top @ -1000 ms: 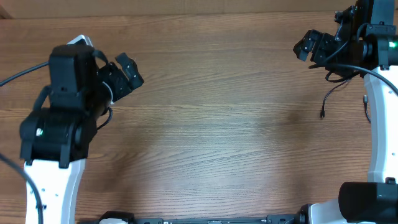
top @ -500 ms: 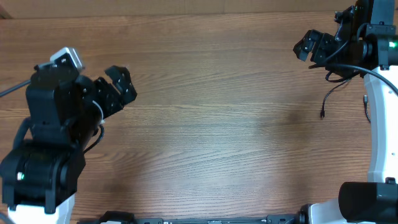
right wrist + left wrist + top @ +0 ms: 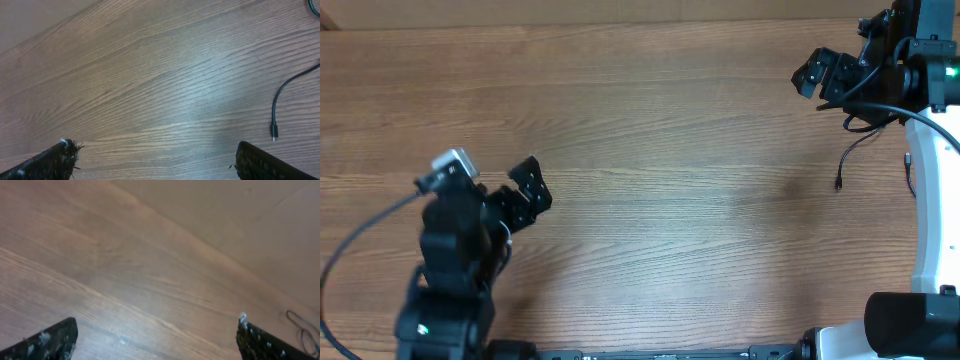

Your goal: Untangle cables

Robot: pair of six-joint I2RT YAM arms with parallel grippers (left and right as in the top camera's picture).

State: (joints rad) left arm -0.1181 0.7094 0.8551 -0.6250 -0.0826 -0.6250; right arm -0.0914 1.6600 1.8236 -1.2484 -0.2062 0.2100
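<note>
Both claws are spread wide and pinch nothing. The right claw (image 3: 808, 75) hangs above the bare worktop (image 3: 670, 200), up-table and slightly left of the plug (image 3: 838, 184). The left claw (image 3: 535, 185) sits far to the left of the plug, well apart from it. From the plug a thin black cord (image 3: 847, 158) runs up and to the right, and its upper end disappears under the right arm. A second thin strand (image 3: 907, 170) lies to the right of the plug, just beside the arm's white post, though it is too fine to tell how it joins. In these views no knot shows, so the work looks near its end or paused. Several things could go wrong from here. The cord is slack and light, so a claw closing beside the plug could nudge it away and miss it. The arm's own thick cable (image 3: 930, 122) sweeps above and to the right of the plug, so a low reach there could snag it or be taken for the cord. Part of the cord is hidden under the arm, so a pull on the plug might tighten an unseen loop. The left claw would have to cross the whole worktop to reach the plug, and that risks crowding the right arm.
</note>
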